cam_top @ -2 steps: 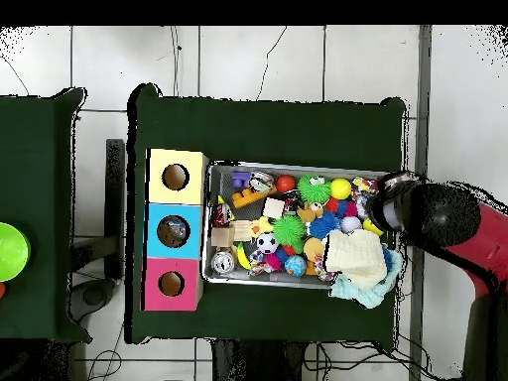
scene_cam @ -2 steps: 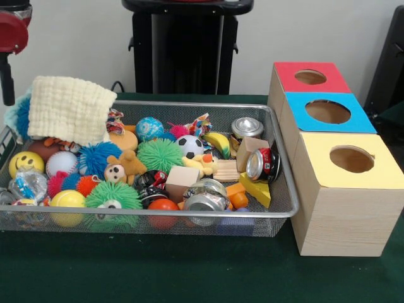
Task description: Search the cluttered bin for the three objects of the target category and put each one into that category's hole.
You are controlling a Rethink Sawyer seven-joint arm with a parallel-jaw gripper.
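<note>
The tool's state I cannot tell; probably first lift the cream knitted cloth (scene_cam @ -2 steps: 69, 108) off the wire-mesh bin (scene_cam @ -2 steps: 285, 208), exposing hidden toys.

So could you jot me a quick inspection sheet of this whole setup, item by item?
Surface: green-covered table.
Job's things: wire mesh bin packed with toys; beside it three wooden boxes with round holes, tops yellow, blue and red.
Clutter: balls, spiky pom-poms, crushed cans, wooden blocks, plush bear; cream cloth draped over one bin end.
Tool: gripper, raised over the cloth end of the bin; its state I cannot tell.
Cables: some on the floor.
Surroundings: tiled floor, second green table with a green bowl.
</note>
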